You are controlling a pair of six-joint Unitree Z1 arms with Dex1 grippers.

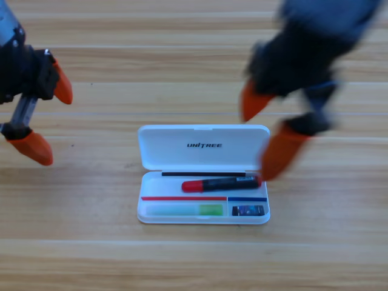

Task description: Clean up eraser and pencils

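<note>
Three task items already lie inside the open white case (203, 145) on the desk (91, 254): the red-capped black pencil (219, 183) in the upper slot, the green pencil (185, 210) in the lower left compartment, the eraser (248, 210) in the lower right one, so closing the lid looks like what remains. The right end effector (267, 136) hovers beside the lid's right edge, jaws spread wide, holding nothing. The left end effector (45, 118) waits at the left edge, also wide and empty
</note>
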